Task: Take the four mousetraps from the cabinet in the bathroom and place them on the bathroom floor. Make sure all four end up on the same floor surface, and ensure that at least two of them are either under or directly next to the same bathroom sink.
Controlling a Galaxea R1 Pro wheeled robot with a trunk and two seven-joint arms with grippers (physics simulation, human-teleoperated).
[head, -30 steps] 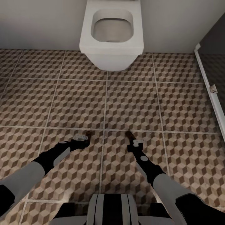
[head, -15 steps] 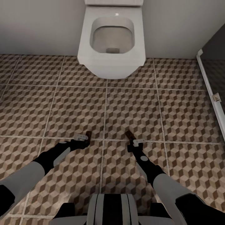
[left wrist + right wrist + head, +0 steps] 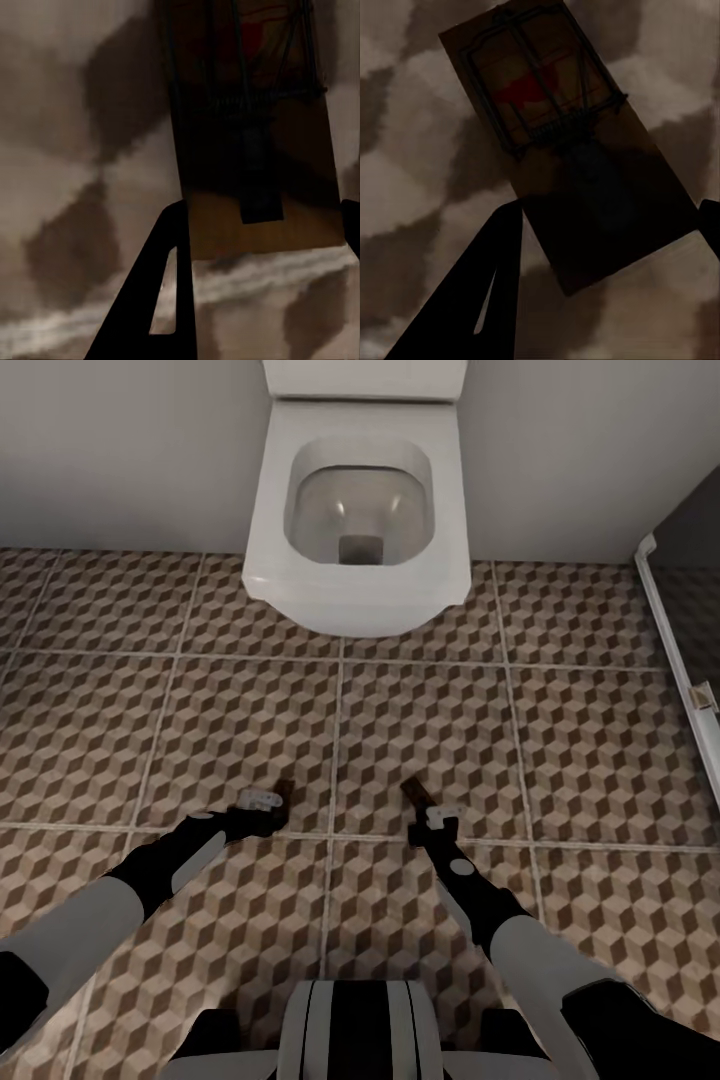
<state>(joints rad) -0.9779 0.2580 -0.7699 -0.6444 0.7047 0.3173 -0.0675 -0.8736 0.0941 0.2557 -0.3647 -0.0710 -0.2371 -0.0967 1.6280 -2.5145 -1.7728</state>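
Each gripper holds one mousetrap above the bathroom floor [image 3: 240,720], a tile's length in front of a white toilet. In the head view my left gripper [image 3: 266,800] is shut on a brown mousetrap [image 3: 284,791]. My right gripper [image 3: 425,808] is shut on another mousetrap [image 3: 414,790]. Up close, the left gripper [image 3: 259,225] pinches the board end of its mousetrap [image 3: 255,135], whose dark wire spring faces the camera. The right gripper [image 3: 607,240] clamps its mousetrap [image 3: 562,135], which shows a red spot under the wire. The cabinet and the sink are out of view.
The white square toilet [image 3: 355,600] stands against the pale wall straight ahead. A white shower threshold [image 3: 680,660] with darker tiles behind it runs along the right edge. Patterned tiles spread to the left and right of the arms.
The whole picture has shifted: the toilet now sits lower and larger, so the camera has moved toward it. Both arms hold the same pose with their mousetraps.
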